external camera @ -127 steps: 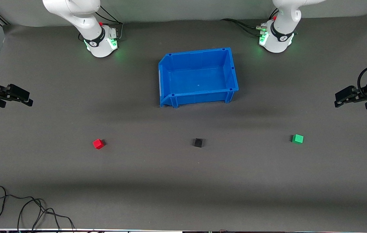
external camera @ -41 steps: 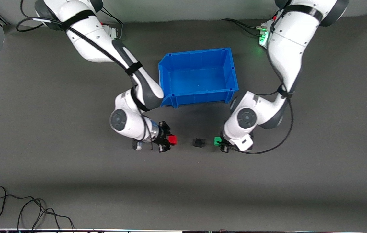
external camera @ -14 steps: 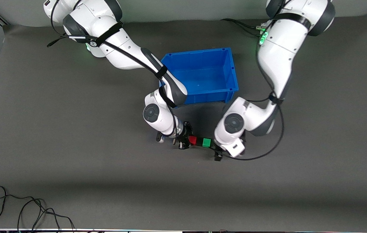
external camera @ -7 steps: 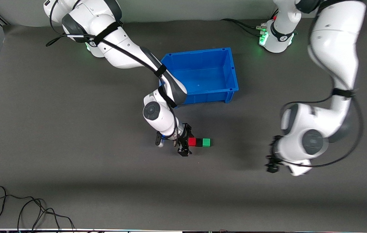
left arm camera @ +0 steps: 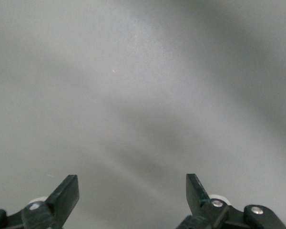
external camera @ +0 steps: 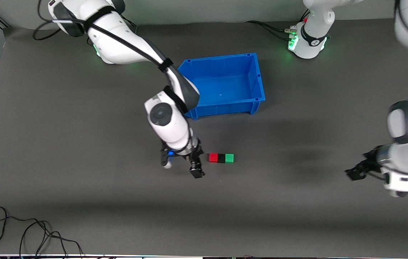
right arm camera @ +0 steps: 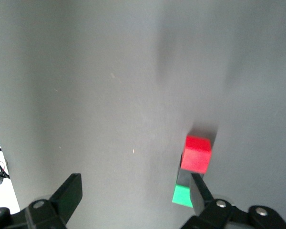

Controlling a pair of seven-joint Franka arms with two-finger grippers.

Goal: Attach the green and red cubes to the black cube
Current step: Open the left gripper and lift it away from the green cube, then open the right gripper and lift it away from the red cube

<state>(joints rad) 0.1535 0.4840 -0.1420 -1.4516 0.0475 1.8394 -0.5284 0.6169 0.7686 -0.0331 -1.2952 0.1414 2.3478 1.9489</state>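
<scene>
Jaws on both of your grippers are spread wide with nothing between them. Your right gripper sits well above the mat, just beside the red cube on the side toward the right arm's end of the table, not touching it. Your left gripper is well apart from the cubes, over bare mat at the left arm's end. The red cube, black cube and green cube lie on the mat in one tight row, black in the middle with a coloured cube touching each side. That row is nearer to the front camera than the blue bin.
</scene>
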